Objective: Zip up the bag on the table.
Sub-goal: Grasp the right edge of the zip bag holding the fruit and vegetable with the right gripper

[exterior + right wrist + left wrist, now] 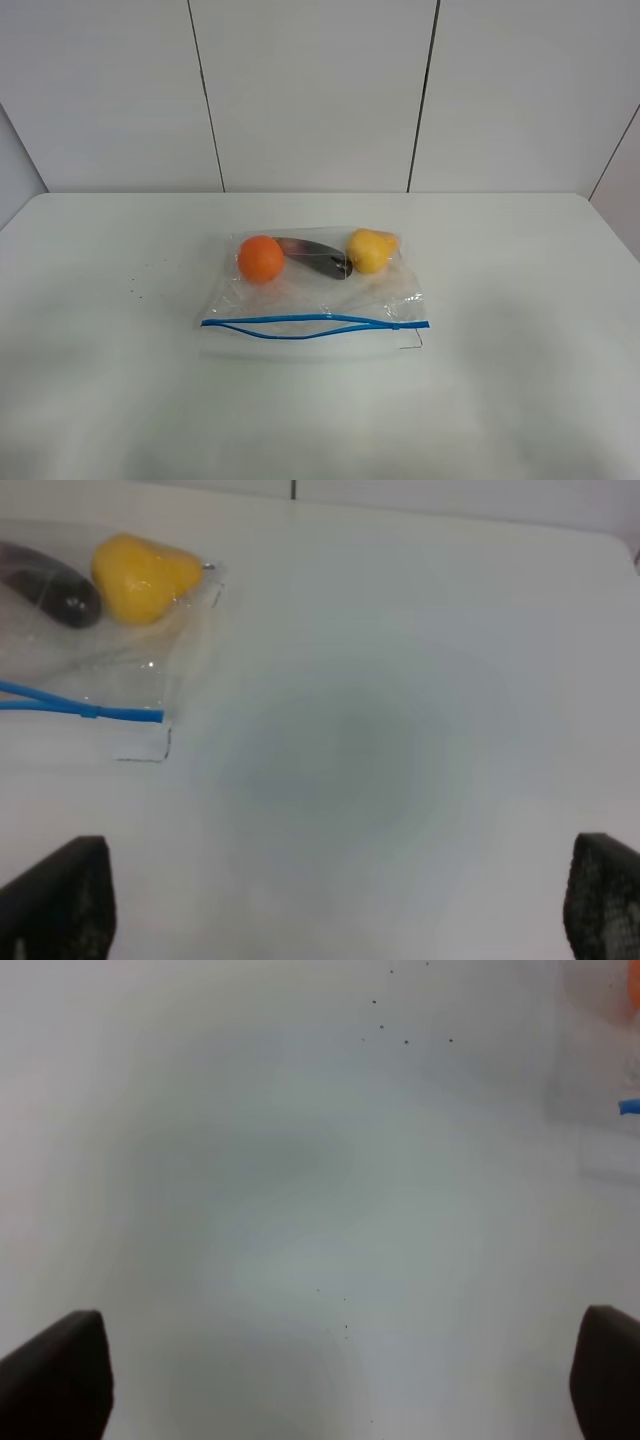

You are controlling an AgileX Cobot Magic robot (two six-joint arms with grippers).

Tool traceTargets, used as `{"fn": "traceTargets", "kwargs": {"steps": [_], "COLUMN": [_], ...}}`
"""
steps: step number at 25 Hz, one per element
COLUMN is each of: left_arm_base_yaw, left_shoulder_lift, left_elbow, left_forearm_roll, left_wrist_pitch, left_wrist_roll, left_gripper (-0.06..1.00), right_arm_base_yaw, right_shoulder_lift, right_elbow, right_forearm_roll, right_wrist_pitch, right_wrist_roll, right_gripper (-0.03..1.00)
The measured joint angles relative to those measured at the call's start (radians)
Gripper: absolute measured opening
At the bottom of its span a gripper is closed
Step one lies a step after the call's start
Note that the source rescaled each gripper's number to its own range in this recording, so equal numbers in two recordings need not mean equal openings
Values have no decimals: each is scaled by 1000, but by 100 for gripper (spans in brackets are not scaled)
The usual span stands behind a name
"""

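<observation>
Clear bag (315,290) lies flat on the counter (100,380), about centre of the high view. Its blue zip strip (310,323) runs L to R along the bag's lower edge. The two tracks gape apart over most of the length & meet only at the left end and near the right end, at the slider (396,325). Inside, along the upper edge: orange fruit (261,258) at left, dark purple item (318,257) in the middle just beside it, yellow fruit (371,250) at right. A few dark specks (135,285) dot the counter left of the bag. Wrist cams: left claw (340,1380) has its tips spread wide w/ bare counter btwn them, well apart from the bag; only a bag corner w/ a bit of blue shows in that view. The right claw (340,900) is likewise spread wide over bare counter, near the slider end of the bag but not touching; that view shows the yellow fruit, purple item & strip end.
</observation>
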Motion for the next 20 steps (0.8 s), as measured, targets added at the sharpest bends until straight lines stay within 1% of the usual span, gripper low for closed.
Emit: {"fn": "traceTargets", "kwargs": {"steps": [2,5,7,9,12,16,18,20], "left_arm_base_yaw": [0,0,0,0,0,0,0,0], "left_shoulder_lift": [0,0,0,0,0,0,0,0], "left_elbow": [0,0,0,0,0,0,0,0], "left_forearm_roll": [0,0,0,0,1,1,1,1], "left_wrist_pitch": [0,0,0,0,0,0,0,0], "left_wrist_roll": [0,0,0,0,0,0,0,0], "left_gripper": [95,95,95,95,95,95,95,95], "right_arm_base_yaw": [0,0,0,0,0,0,0,-15], "right_shoulder_lift": [73,235,373,510,737,1037,1182,1309], "right_elbow": [-37,-91,-123,-153,-200,-260,-283,-299], "right_forearm_roll": [-2,5,22,61,143,265,341,452], "right_wrist_pitch": [18,14,-8,-52,-133,-220,-244,-247], "right_wrist_roll": [26,77,78,56,-16,-160,-259,-371], "right_gripper": [100,100,100,100,100,100,100,100]}}
